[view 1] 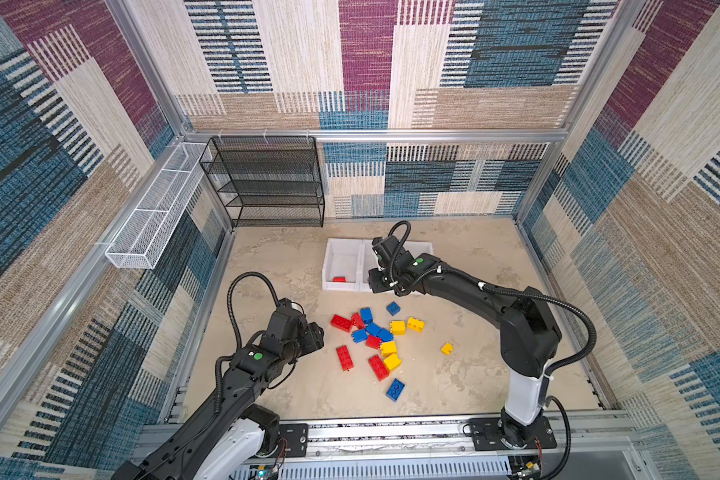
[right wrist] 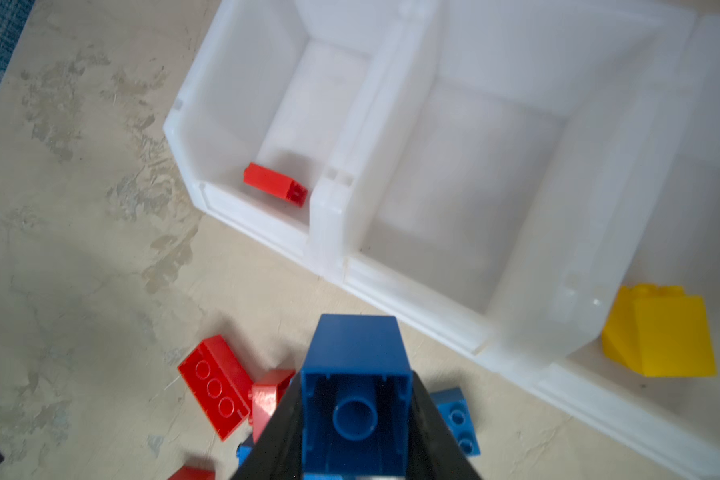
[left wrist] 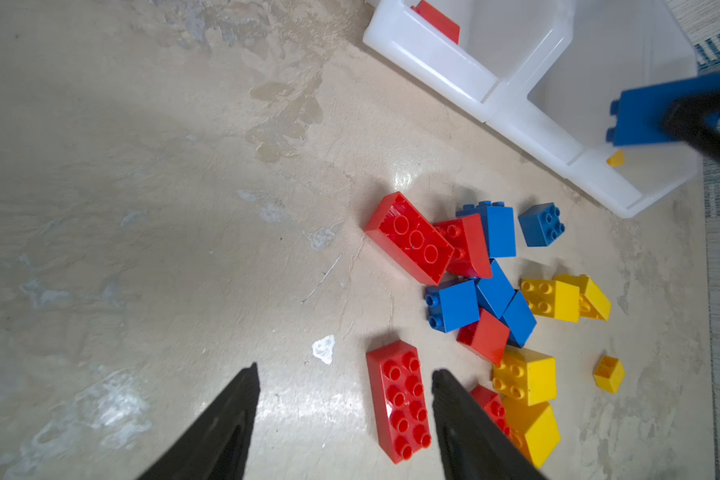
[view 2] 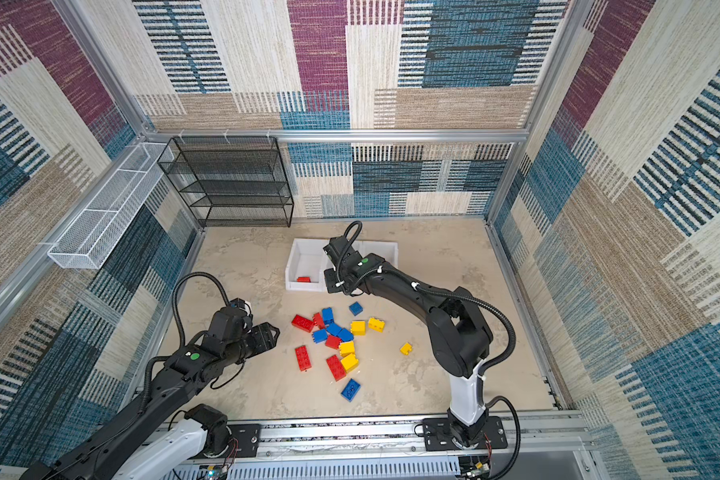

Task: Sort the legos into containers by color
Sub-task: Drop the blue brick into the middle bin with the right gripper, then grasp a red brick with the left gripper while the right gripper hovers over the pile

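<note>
Blue brick [right wrist: 356, 374] gripped by right fingers [right wrist: 433, 457], left fingers [left wrist: 221, 428] apart; three bins [right wrist: 412, 291], perhaps sixteen loose bricks [left wrist: 400, 399].

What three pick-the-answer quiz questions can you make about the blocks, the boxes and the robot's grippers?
1. Where is the sorted red block?
A) in the left end box
B) in the middle box
C) on the black shelf

2. What colour is the block in the right gripper?
A) red
B) blue
C) yellow

3. How is the left gripper?
A) shut on a yellow block
B) shut on nothing
C) open and empty

Answers:
1 A: both top views show red in the left end box.
2 B: the right wrist view shows a blue block clamped in its grip.
3 C: its jaws stand apart with nothing between them.
</note>
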Action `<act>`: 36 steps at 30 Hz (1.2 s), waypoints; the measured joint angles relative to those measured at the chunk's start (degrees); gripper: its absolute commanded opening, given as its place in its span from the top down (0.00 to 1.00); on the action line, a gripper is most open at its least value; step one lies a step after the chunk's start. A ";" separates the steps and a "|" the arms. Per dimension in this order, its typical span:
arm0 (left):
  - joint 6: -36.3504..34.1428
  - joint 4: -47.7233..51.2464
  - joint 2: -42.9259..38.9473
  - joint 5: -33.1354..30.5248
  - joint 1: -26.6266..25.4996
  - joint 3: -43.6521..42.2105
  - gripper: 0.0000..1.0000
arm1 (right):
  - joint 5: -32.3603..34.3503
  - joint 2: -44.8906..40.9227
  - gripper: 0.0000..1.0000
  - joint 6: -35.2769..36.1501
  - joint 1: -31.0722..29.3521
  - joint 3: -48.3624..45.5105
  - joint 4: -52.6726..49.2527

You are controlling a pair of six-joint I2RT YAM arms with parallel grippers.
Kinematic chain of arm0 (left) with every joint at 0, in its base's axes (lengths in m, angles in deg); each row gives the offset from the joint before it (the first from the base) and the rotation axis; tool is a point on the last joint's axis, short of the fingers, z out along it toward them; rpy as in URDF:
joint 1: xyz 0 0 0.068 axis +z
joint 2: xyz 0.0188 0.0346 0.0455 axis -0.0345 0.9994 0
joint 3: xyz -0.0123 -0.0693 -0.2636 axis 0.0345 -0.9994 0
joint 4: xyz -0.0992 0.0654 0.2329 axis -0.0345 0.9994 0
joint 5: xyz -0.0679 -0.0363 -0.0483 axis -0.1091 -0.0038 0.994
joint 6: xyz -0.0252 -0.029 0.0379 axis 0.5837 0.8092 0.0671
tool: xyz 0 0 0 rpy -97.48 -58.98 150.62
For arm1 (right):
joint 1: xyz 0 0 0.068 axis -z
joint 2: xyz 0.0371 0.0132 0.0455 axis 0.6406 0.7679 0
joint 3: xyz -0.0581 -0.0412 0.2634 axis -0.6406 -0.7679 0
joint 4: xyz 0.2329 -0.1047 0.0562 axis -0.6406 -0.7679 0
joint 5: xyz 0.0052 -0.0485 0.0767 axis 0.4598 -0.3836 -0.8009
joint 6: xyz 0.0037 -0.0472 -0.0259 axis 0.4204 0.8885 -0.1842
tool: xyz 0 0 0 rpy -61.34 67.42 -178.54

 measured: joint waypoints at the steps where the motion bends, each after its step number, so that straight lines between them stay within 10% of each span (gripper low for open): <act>1: 0.28 0.00 -0.09 0.02 -0.24 -0.15 0.31 | -0.02 1.03 0.65 0.31 0.74 0.96 -0.09; 10: 1.03 -0.02 -0.02 0.66 -1.84 -0.61 0.31 | -0.07 7.91 0.61 2.23 3.67 7.54 -0.55; 16: 1.46 -0.13 0.85 0.76 -3.23 -1.20 0.31 | -0.02 8.87 0.41 2.78 4.63 8.50 -0.98; 36: 2.10 -2.67 10.64 1.16 -9.97 1.53 0.29 | -2.21 -3.28 0.38 1.25 4.59 -2.56 0.94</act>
